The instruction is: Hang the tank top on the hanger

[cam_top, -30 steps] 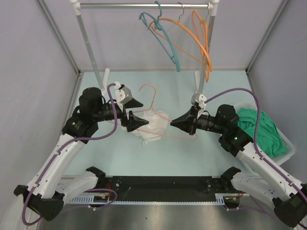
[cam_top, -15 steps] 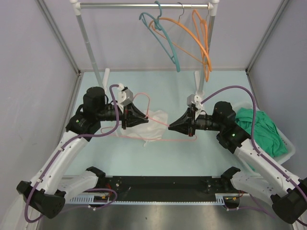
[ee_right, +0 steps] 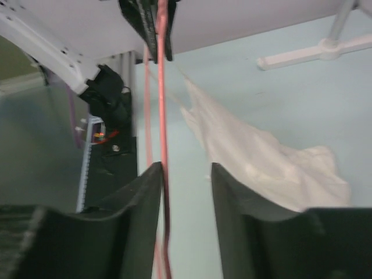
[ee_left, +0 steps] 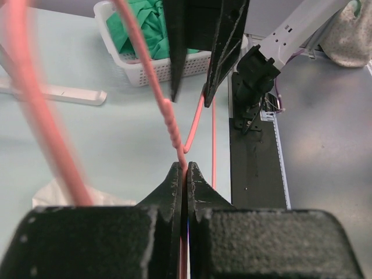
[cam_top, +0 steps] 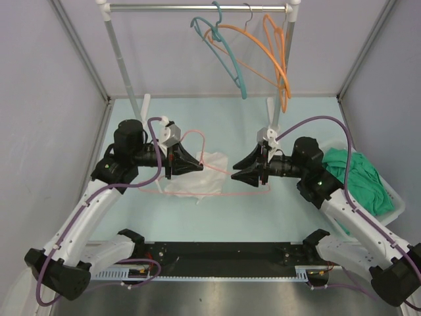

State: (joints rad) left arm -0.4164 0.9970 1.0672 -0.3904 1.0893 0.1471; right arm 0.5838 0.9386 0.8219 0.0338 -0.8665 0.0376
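So at this point the left hand (cam_top: pixel 199 166) was pinched tight on the pink hanger (ee_left: pixel 174 131). The left wrist cam showed both fingers pressed together with the wire squeezed right between the tips. The right hand (cam_top: pixel 235 169) came in from the opposite side, nose to nose with the left one, and its fingers were spread apart. From its own wrist cam the pink wire ran down through the gap, hugging one finger (ee_right: pixel 145 197), with clear space to the other, so it wasn't clamped on anything. The hanger was held up over the middle of the tabletop (cam_top: pixel 296 125) between the two hands, hook toward the back and long bar toward the arm bases. The tank top (cam_top: pixel 210 178) was a crumpled white heap right there with it, just in front of the left hand and overlapping the hanger's outline from above. Honestly I couldn't tell if any strap was actually on the hanger or if the fabric was just lying under it. Off to the right, well away, the green garment (cam_top: pixel 352 178) sat in a white basket (cam_top: pixel 396 197), and a teal hanger (cam_top: pixel 227 56) plus orange hangers (cam_top: pixel 279 59) hung on the rail (cam_top: pixel 164 8) at the back.
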